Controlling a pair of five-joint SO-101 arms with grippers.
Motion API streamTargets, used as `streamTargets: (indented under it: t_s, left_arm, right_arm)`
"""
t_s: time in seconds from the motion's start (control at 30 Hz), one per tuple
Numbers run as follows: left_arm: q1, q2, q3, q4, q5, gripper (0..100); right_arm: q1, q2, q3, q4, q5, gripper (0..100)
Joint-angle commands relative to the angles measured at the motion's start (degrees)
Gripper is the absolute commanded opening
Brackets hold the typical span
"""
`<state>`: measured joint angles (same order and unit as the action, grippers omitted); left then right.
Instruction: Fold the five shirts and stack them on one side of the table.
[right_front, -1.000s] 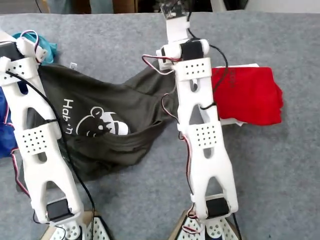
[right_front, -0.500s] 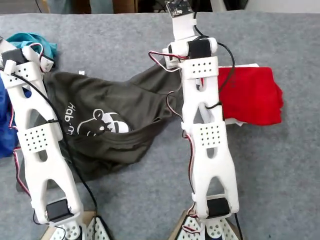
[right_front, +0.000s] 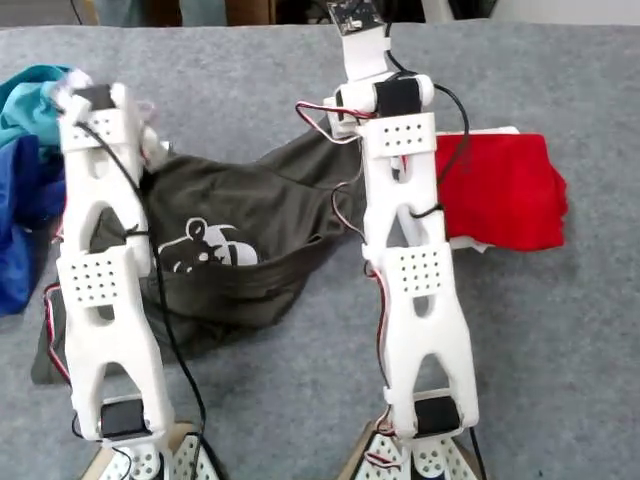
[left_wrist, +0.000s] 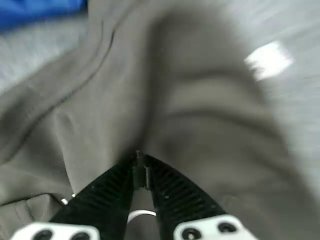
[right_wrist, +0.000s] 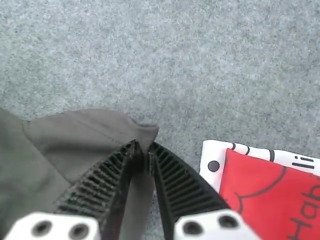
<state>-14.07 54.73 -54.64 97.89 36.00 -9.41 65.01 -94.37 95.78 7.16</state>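
Both pinching olive shirt (right_front: 260, 215): left hand (left_wrist: 140, 167) mid-fabric, right hand (right_wrist: 143, 150) on corner beside red shirt (right_wrist: 270, 192).

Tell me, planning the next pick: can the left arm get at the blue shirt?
Probably not yet: the left gripper is shut on the olive shirt, though the blue shirt lies nearby.
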Motion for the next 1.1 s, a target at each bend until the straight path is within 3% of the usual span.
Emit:
streamTargets:
  t_s: [0.0,0.17,0.3,0.57,0.7,0.9,1.07]
  left_arm:
    - [-0.8,-1.8,5.6,0.6,-0.7,3]
    - [-1.4,-6.2,13.0,1.1,-4.2,3]
    - [-1.1,-11.2,26.2,-2.4,-6.8,3]
    - [-1.0,-32.0,64.2,-22.0,-10.2,3]
    - [-1.0,-44.7,76.6,-27.5,-15.0,3]
    - [-2.1,-50.5,84.8,-28.0,-21.1,3]
    - [-5.4,-50.5,80.7,-27.7,-20.6,3]
  right_arm:
    - [0.9,-4.3,-1.5,0.2,0.6,1.5]
    - [0.9,-4.3,-1.5,0.6,2.5,1.5]
    - [1.8,-4.3,-1.5,0.4,2.5,1.5]
    - [3.4,-7.1,-1.4,2.6,5.5,1.5]
    - [3.6,-8.8,-1.4,5.5,9.8,1.5]
    - [6.6,-12.3,2.4,5.5,14.3,1.5]
    - [7.5,-21.8,19.3,5.5,22.2,1.5]
